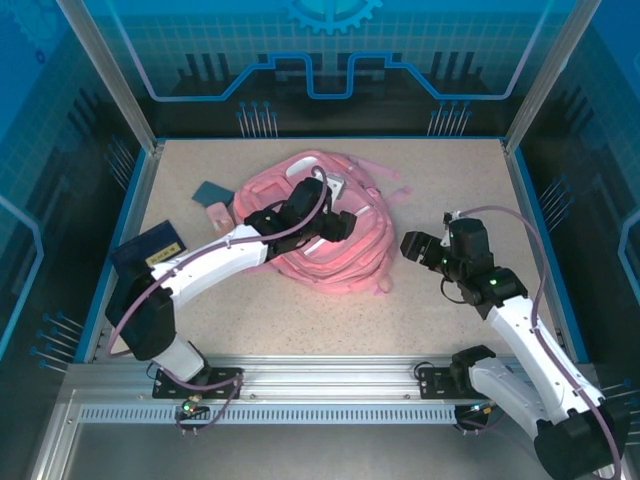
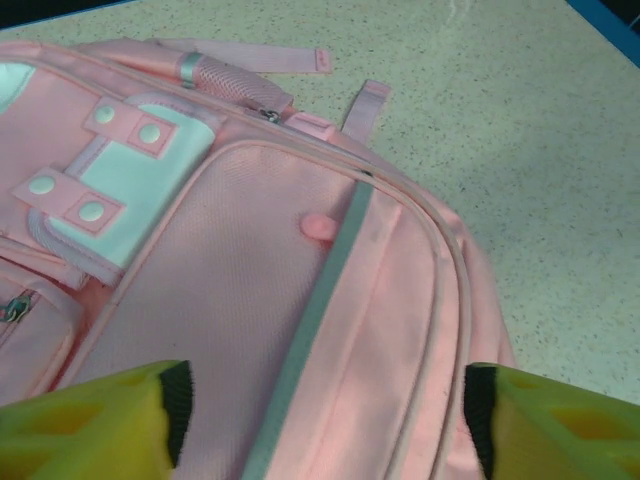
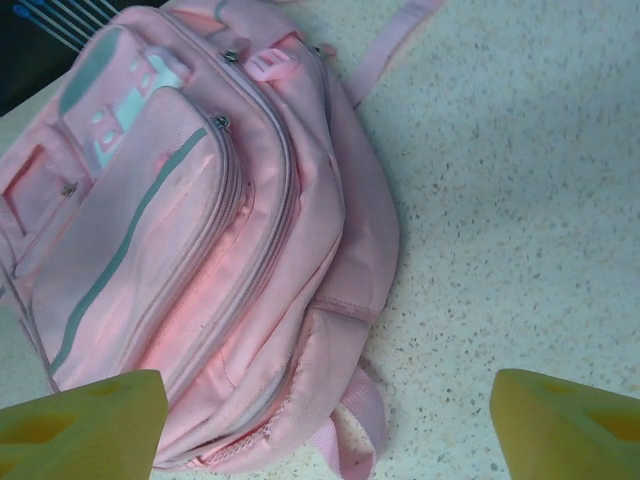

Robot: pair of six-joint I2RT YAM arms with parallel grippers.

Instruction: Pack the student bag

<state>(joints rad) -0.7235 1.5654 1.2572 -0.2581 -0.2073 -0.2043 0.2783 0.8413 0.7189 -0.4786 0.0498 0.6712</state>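
Speckled table (image 1: 300,310) carries the pink backpack (image 1: 365,250) lying flat mid-surface. Left gripper (image 2: 325,410) hangs right over it, jaws wide, holding nothing; right gripper (image 1: 412,246) sits just off the backpack's right side, also wide and empty, so the left one is nearer

The pink fabric student bag (image 1: 352,252) lies flat, front up, at upper centre of the frame. Its zip pockets (image 3: 150,230) appear shut; straps (image 3: 395,40) trail toward the top.

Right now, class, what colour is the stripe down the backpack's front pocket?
The stripe is silver-grey, on the pink backpack; the left wrist view shows it best.
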